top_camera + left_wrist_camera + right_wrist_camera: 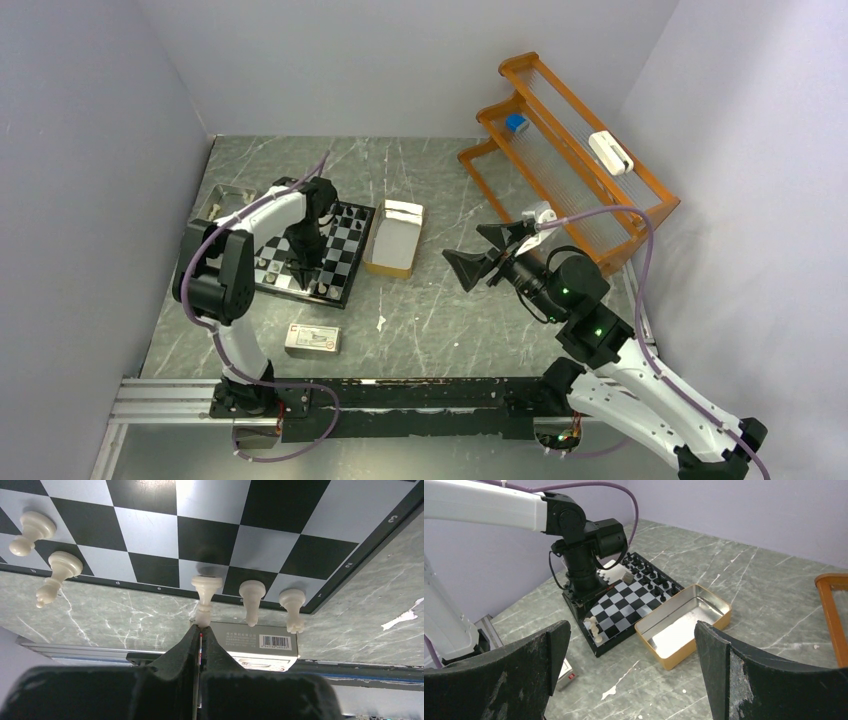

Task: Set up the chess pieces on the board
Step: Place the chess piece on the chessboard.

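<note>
Left gripper [201, 628] closed on white piece [205, 592] at board [260, 545] edge, clear only from its wrist; right gripper [631, 627] wide open

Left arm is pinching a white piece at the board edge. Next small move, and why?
Probably open the left gripper and lift straight off. It is shut on the top of the white piece, whose base looks seated on an edge-row square of the board, upright, beside two other white pieces. Contact isn't certain.
</note>
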{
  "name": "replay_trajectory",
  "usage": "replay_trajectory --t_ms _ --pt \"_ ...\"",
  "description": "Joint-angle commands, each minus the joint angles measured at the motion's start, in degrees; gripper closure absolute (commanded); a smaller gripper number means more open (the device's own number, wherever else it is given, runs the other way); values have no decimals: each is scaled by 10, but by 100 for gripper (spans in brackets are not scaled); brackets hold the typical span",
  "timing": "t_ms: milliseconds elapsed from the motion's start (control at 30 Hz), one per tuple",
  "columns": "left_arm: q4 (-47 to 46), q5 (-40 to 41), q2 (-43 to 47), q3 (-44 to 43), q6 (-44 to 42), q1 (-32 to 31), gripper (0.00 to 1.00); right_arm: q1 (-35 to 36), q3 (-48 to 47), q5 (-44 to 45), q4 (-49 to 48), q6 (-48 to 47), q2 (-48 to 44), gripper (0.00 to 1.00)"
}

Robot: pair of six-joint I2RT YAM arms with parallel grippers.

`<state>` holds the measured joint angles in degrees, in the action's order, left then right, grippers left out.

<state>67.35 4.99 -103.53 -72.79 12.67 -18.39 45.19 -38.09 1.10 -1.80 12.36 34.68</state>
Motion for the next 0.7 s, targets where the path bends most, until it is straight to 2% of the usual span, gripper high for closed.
replay_trajectory --t_ms 0,267,667 --pt "8 11 -14 -19 0 -7 94 1 7 5 -2 -3 -13 0" --pt "23 22 6 -30 9 -9 92 1 11 11 1 -5 -20 0" --pt "9 19 35 4 8 -9 89 1 6 -2 2 4 -13 0"
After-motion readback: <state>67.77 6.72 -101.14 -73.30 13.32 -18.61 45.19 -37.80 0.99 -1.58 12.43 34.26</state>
